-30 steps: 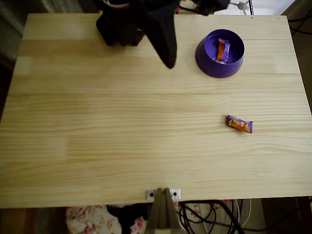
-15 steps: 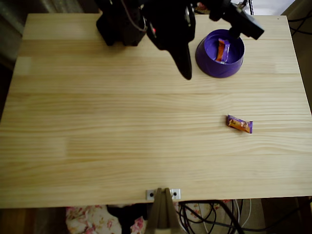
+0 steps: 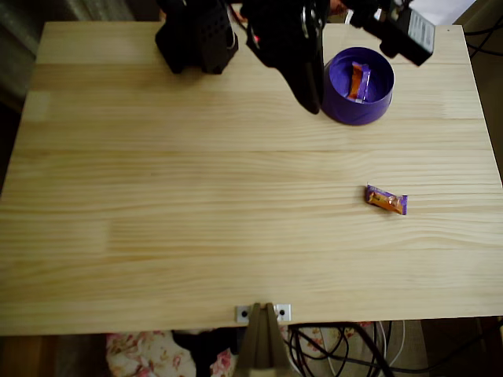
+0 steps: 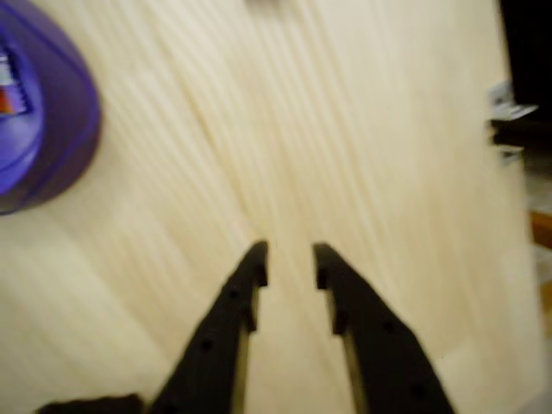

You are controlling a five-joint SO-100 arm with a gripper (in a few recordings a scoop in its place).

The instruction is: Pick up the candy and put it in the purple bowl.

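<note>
End effector [image 4: 289, 261] slightly parted, empty, shifted right beside purple bowl [image 3: 339, 106] | candy [image 3: 386, 200] unmoved on table [image 3: 196, 212]

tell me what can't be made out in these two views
- Overhead view: the arm covers the left rim of the purple bowl, and the gripper shows as one dark shape, so its opening is unreadable there.
- Wrist view: the picture's left edge cuts off the bowl; the candy inside it is a blurred sliver.
- Overhead view: the print on the candy on the table is too small to read.
- Wrist view: motion blur smears the table grain.
</note>
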